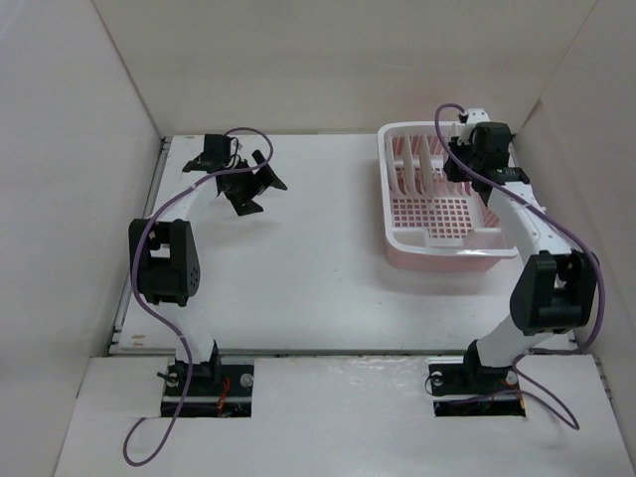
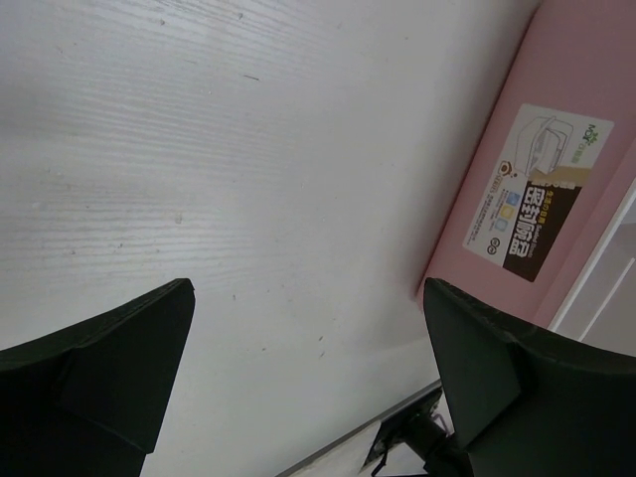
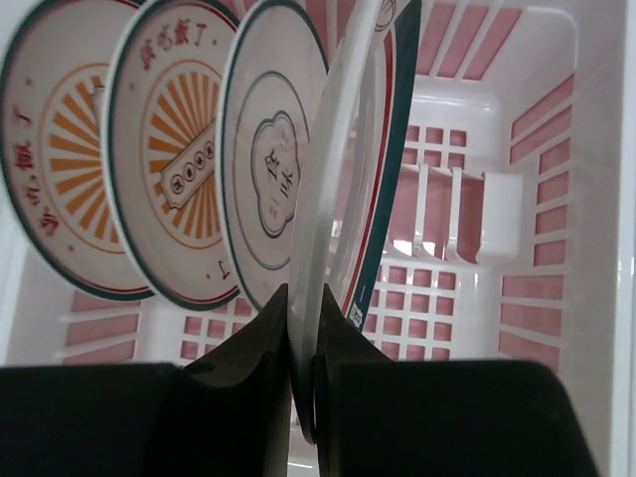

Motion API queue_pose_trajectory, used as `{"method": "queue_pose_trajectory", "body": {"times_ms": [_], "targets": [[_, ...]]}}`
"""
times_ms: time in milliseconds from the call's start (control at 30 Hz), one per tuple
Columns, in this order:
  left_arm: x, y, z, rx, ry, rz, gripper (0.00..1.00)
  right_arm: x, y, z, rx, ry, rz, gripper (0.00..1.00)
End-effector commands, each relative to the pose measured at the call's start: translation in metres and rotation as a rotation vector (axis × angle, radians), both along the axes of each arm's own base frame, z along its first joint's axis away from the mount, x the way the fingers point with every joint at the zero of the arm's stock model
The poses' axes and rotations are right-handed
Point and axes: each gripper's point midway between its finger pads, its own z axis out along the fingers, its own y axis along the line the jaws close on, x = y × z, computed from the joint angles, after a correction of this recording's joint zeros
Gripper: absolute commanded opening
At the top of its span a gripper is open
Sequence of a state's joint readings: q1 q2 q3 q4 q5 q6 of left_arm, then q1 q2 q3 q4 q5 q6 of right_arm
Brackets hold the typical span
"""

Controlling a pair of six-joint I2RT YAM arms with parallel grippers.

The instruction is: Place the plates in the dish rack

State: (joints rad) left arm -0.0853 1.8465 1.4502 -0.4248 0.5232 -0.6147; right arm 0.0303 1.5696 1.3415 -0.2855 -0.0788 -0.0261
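Observation:
The pink dish rack (image 1: 442, 260) stands at the back right, and its pink side wall with a label shows in the left wrist view (image 2: 566, 99). Three plates stand upright in its slots: two orange sunburst plates (image 3: 70, 149) (image 3: 174, 159) and the flower-outline plate (image 3: 270, 179). My right gripper (image 1: 467, 151) (image 3: 303, 338) is over the rack, shut on the rim of the teal-rimmed plate (image 3: 343, 159), which it holds upright and edge-on next to the flower plate. My left gripper (image 1: 253, 184) (image 2: 308, 368) is open and empty above bare table at the back left.
White walls (image 1: 89, 149) enclose the table on the left, back and right. The rack's near half (image 3: 467, 288) holds nothing. Purple cables (image 1: 149, 308) run along both arms. An arm base (image 2: 417, 437) shows at the table's near edge.

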Motion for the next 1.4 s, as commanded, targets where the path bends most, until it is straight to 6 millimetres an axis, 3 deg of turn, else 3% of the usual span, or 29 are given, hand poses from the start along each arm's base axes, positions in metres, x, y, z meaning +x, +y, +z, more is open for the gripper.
{"method": "queue_pose_trajectory", "body": {"times_ms": [0,467,567,800,867,1367], "targets": [[0.008,-0.003,0.020,-0.003,-0.071,-0.032,0.99,0.020,-0.009,0.029,-0.023,-0.079,-0.015,0.00],[0.007,-0.003,0.020,0.001,-0.075,-0.038,0.99,0.041,-0.009,0.000,0.001,-0.025,0.014,0.00],[0.007,-0.003,0.020,0.001,-0.075,-0.038,0.99,0.043,-0.008,0.004,0.009,-0.033,0.010,0.00],[0.006,-0.003,0.012,0.003,-0.057,-0.038,0.99,0.042,-0.010,0.043,0.005,-0.125,0.002,0.00],[0.004,-0.002,0.007,0.008,-0.043,-0.045,0.99,0.042,-0.012,0.045,0.000,-0.124,-0.008,0.00],[0.003,-0.007,0.006,0.001,-0.034,-0.059,0.99,0.045,-0.019,0.010,-0.034,-0.048,-0.033,0.00]]}}
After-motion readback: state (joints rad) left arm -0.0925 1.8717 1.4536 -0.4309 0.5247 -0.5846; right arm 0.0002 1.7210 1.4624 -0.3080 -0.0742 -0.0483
